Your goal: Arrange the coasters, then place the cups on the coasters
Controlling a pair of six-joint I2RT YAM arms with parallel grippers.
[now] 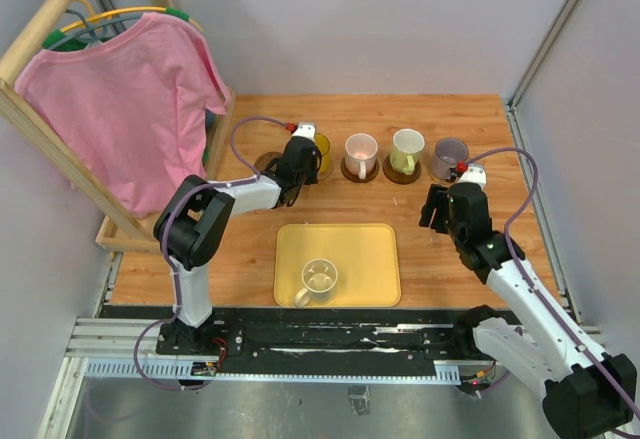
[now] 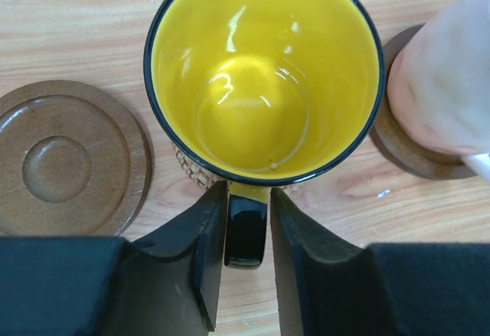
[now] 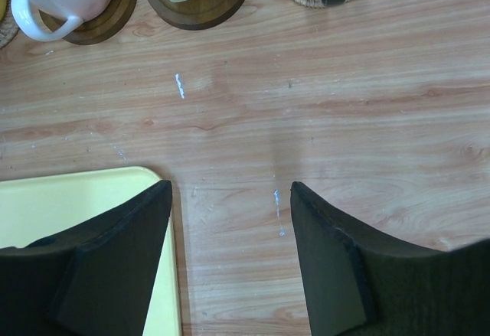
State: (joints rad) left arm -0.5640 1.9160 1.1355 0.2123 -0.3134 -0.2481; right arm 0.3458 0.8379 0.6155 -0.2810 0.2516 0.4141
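Note:
A yellow cup (image 2: 253,83) with a black handle stands on a woven coaster (image 2: 191,171). My left gripper (image 2: 249,190) straddles that handle, open, with a thin gap on the right side. An empty brown coaster (image 2: 65,156) lies just left of it. To the right stand a pink cup (image 1: 360,149), a pale green cup (image 1: 406,147) and a grey-purple cup (image 1: 449,155), each on a coaster. A cream cup (image 1: 318,279) sits on the yellow tray (image 1: 370,249). My right gripper (image 3: 230,187) hangs open over bare table, holding nothing.
A wooden rack with a pink shirt (image 1: 130,109) fills the far left. The tray's corner (image 3: 76,198) lies under my right gripper's left finger. Grey walls close the table at the back and right.

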